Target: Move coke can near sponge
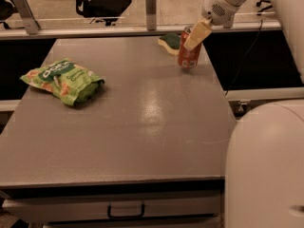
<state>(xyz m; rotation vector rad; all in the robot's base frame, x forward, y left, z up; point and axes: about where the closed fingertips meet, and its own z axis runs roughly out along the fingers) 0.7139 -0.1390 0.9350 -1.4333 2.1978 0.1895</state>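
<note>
The orange-red coke can [188,57] is upright at the far right of the grey table [142,118], just right of the sponge [169,41]. The sponge has a dark green top over pale yellow foam and lies near the table's far edge, a small gap from the can. My gripper [194,36] comes down from the upper right and is shut on the can's upper part. One pale finger [197,33] lies across the can's front and hides part of its top. The can's base is at or just above the table.
A green snack bag [64,79] lies at the left of the table. A white part of my arm [266,165] fills the lower right. A rail with posts [151,3] runs behind the table. A drawer handle [125,212] is below the front edge.
</note>
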